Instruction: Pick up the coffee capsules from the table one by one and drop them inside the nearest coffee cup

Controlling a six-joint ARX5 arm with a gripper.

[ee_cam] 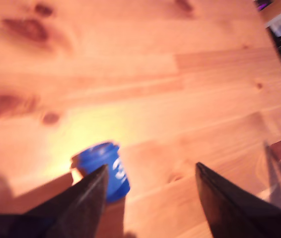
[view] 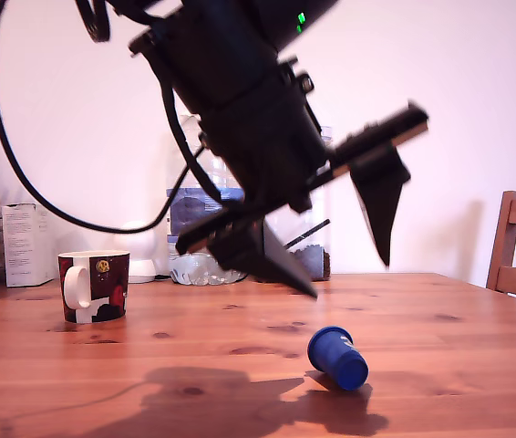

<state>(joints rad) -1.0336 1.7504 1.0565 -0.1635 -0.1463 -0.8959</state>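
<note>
Lying on the table [view: 194, 338], capsule [view: 337, 358] sits below the parted jaws.

Arm: black, tilted, angled down from the exterior view's upper left. Gripper [view: 349, 274]: raised in the air, jaws spread wide, nothing between them; dark pointed fingers [ee_cam: 88, 198].

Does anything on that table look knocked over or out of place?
Only the blue capsule: it lies tipped on its side on the bare table, well apart from the mug. The open pincer hangs above it, holding nothing.
</note>
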